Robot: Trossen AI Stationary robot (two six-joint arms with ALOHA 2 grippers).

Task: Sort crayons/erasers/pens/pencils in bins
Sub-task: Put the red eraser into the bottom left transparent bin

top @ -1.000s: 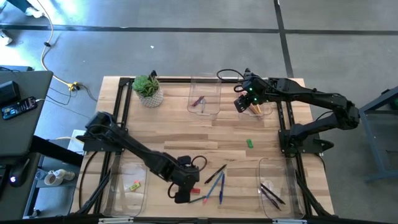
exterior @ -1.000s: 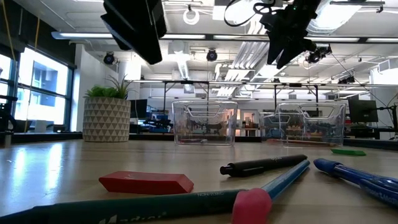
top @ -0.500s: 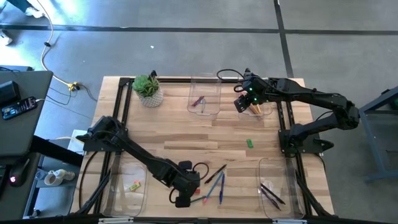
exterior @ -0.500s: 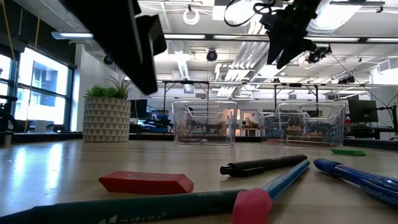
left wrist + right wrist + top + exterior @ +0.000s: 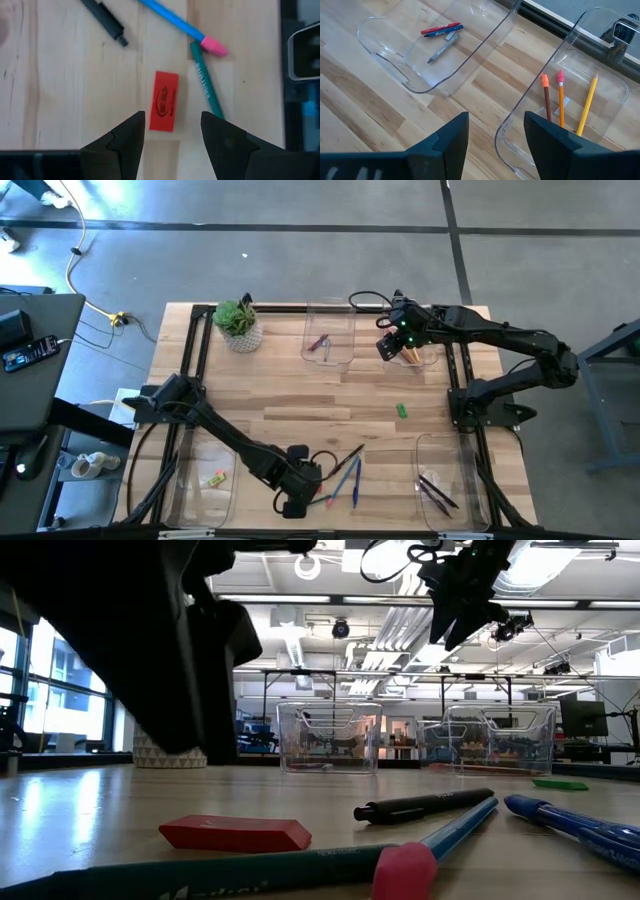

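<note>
left gripper [image 5: 172,132]: part open, empty, poised over red eraser [image 5: 164,100], which lies on table [image 5: 60,90] just ahead of the fingertip gap. teal pencil [image 5: 206,86], blue pencil [image 5: 175,20] and black pen [image 5: 105,19] farther ahead. right gripper [image 5: 496,135]: part open, empty, hovering between crayon bin [image 5: 400,75] and pencil bin [image 5: 615,85].
</note>
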